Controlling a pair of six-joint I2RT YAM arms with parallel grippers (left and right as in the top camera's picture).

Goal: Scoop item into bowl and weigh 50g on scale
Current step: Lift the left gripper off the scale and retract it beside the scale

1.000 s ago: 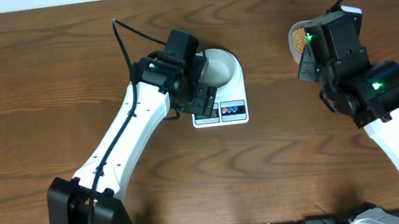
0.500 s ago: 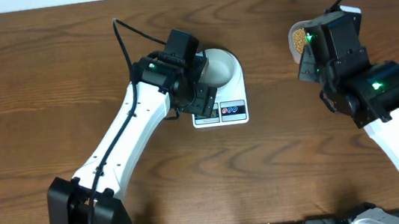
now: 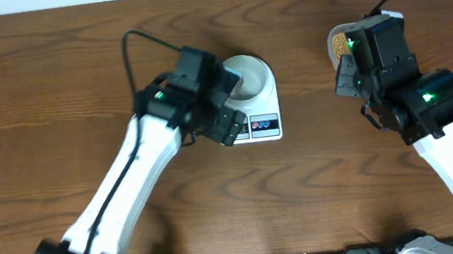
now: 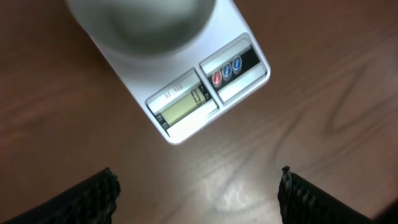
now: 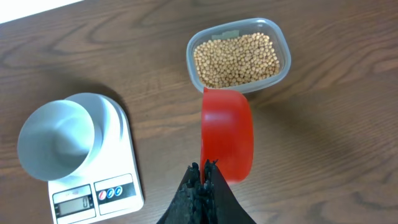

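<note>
i see left pincer point(image 4: 199, 196) gaping over scale point(image 4: 186, 121), bowl point(image 5: 56, 140) on it; right pincer point(image 5: 204, 175) clamps red scoop point(image 5: 227, 140) beside beans point(image 5: 236, 59).

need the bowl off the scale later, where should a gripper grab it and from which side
I'd take the bowl by its rim from straight above, one finger inside the wall, one outside. It stands upright, open and empty on the scale, so the rim is free all round; the smooth round wall offers no handle.
</note>
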